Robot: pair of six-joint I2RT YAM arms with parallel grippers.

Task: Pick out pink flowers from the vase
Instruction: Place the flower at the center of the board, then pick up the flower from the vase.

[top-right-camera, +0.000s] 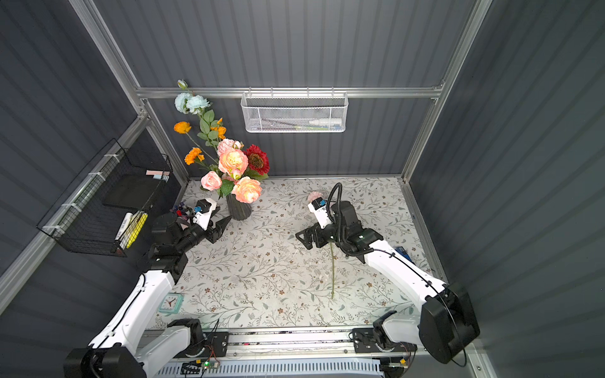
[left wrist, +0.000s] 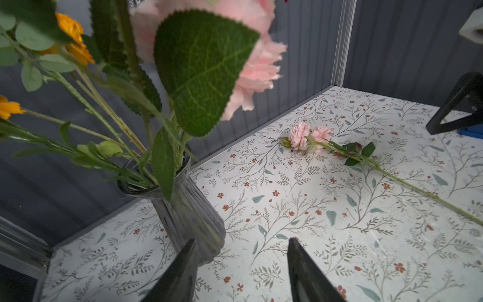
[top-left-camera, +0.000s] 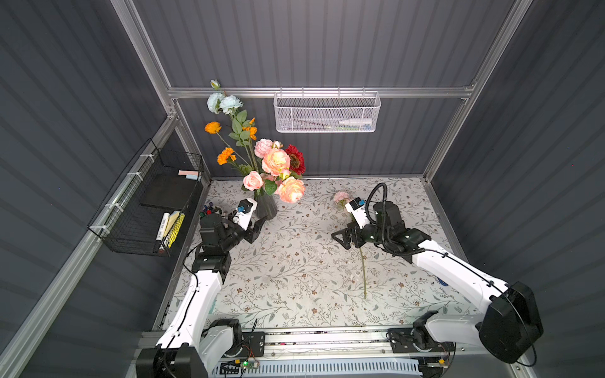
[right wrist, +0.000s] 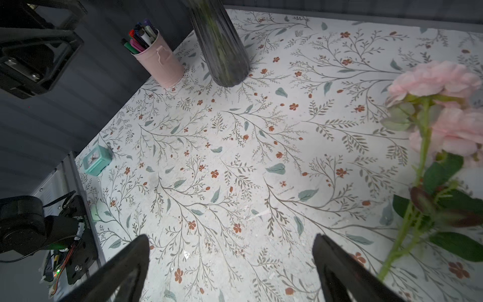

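One pink stem (left wrist: 300,134) lies flat on the table (top-left-camera: 294,278), right of centre, bloom toward the back edge; the right gripper (right wrist: 230,236) hangs beside it, jaws spread, empty; several pink flowers (top-left-camera: 276,161) stand in the vase (top-left-camera: 265,209) near the back left corner; the left gripper (left wrist: 243,240) hangs beside the vase, jaws apart, gripping nothing; most of the job looks undone.

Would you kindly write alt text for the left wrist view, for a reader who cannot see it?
A ribbed grey vase holding pink flowers and orange flowers stands before the open left pincer. Farther off, one pink stem lies on the floral table.
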